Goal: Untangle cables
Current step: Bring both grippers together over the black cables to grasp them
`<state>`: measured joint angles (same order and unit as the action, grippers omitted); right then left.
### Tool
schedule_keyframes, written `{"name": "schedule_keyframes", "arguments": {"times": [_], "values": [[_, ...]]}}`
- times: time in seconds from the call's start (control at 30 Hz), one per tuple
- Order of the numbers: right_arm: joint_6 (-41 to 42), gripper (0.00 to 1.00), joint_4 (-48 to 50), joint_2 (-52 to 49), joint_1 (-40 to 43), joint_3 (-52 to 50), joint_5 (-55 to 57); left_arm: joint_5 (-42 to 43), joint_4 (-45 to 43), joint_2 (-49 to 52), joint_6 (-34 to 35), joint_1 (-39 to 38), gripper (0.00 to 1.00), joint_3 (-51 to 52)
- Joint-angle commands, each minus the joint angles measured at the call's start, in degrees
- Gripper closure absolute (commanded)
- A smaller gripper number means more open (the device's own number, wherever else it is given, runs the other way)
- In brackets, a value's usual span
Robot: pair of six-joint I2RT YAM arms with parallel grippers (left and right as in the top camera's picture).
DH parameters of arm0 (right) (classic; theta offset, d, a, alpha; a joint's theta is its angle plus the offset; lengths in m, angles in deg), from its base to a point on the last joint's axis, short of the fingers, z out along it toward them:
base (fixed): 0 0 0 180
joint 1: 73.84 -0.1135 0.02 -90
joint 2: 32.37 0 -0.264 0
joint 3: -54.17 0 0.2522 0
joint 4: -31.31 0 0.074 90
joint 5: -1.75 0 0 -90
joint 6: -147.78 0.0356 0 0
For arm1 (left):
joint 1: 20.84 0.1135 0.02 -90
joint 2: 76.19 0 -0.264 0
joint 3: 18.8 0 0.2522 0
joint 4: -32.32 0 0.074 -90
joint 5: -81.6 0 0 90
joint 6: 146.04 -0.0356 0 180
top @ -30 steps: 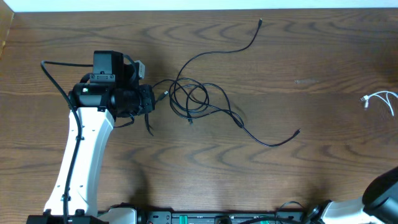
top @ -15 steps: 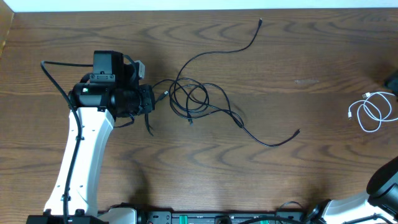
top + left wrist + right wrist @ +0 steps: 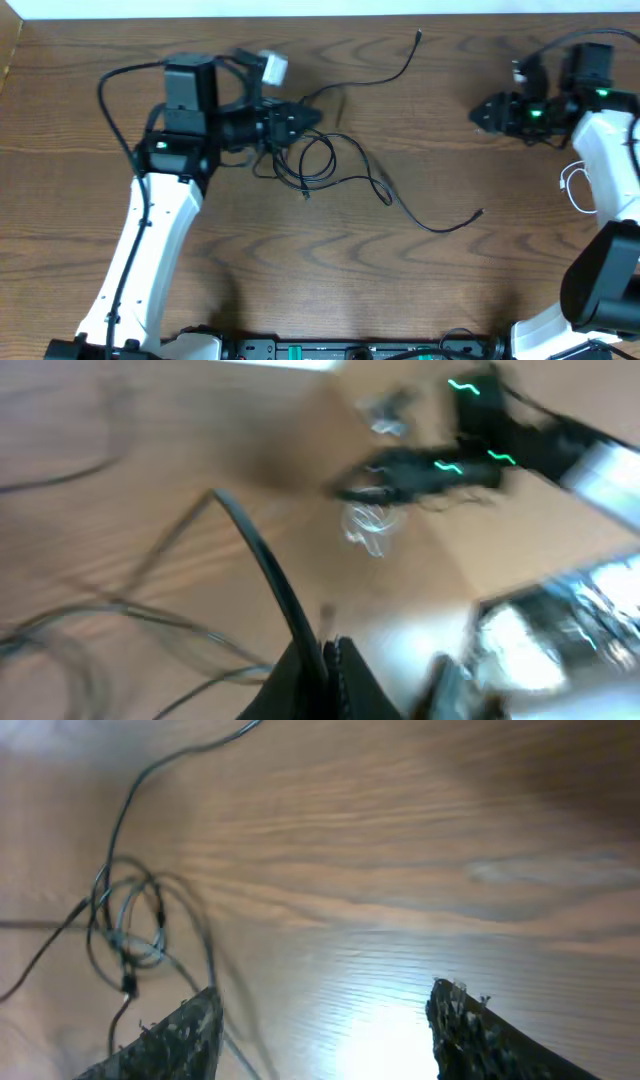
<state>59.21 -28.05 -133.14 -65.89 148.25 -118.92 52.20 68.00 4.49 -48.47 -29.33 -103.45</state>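
Black cables (image 3: 322, 160) lie looped in a tangle at the table's middle, with loose ends at the far edge (image 3: 418, 37) and toward the front (image 3: 480, 212). My left gripper (image 3: 300, 118) is at the tangle's upper left, shut on one black cable (image 3: 262, 560) that arcs up from between its fingers (image 3: 330, 675). The white cable (image 3: 572, 186) lies at the right, partly under my right arm; it is also blurred in the left wrist view (image 3: 368, 526). My right gripper (image 3: 482, 114) hangs open over bare wood, right of the tangle (image 3: 125, 920), with nothing between its fingers (image 3: 180, 1040).
Thick black arm cables loop off the left arm (image 3: 120, 80) and the right arm (image 3: 560, 45). The table's far edge (image 3: 320, 17) meets a white strip. A rail with electronics (image 3: 330, 350) runs along the front edge.
My left gripper has moved right and toward the far edge, still shut, pulling its cable along. The right arm has swung in from the right, away from the white cable, and its jaws have opened.
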Motion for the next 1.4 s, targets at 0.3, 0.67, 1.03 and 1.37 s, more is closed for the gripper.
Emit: {"name": "schedule_keyframes", "arguments": {"times": [0.3,0.67,1.03,1.37], "values": [[-2.49,0.26,-2.16,0.35,-11.34,0.48,2.86,1.68,-7.23,0.17,0.26,-7.87,0.92,-0.57],[-12.83,0.16,-9.44,0.35,-19.41,-0.70,5.09,1.66,-14.64,0.17,4.17,-8.57,0.92,-0.59],[-9.22,0.26,9.44,0.35,-20.92,-17.16,8.07,1.68,-21.38,0.09,7.80,-8.57,0.92,-0.59],[-1.18,0.99,17.11,1.03,-20.57,-21.51,2.56,-5.03,-19.50,0.37,9.11,-9.31,0.92,-0.59]]}}
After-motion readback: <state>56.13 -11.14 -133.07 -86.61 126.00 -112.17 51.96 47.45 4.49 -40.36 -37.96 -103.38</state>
